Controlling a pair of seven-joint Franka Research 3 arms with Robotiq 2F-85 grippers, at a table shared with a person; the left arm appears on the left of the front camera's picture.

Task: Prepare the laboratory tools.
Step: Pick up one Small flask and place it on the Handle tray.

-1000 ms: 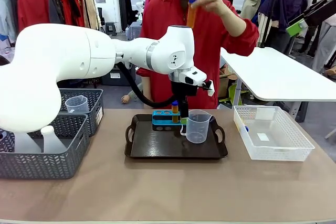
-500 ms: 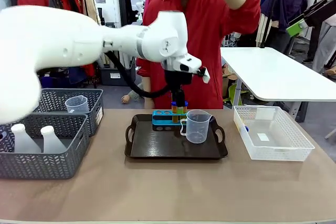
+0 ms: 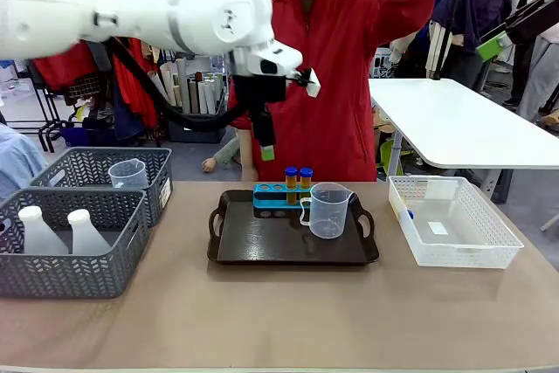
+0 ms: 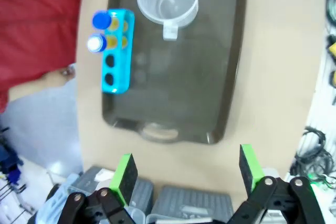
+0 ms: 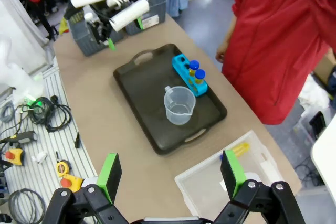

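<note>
As the left claw [image 3: 266, 151], spread and empty, has lifted off the tray [image 3: 262, 240], both orange tubes [image 3: 298, 181] seem placed.

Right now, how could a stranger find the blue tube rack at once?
Look at the dark tray in the middle of the table. Along its far edge, beside the clear cup, lies the blue rack. It alone holds two orange tubes with blue caps.
</note>
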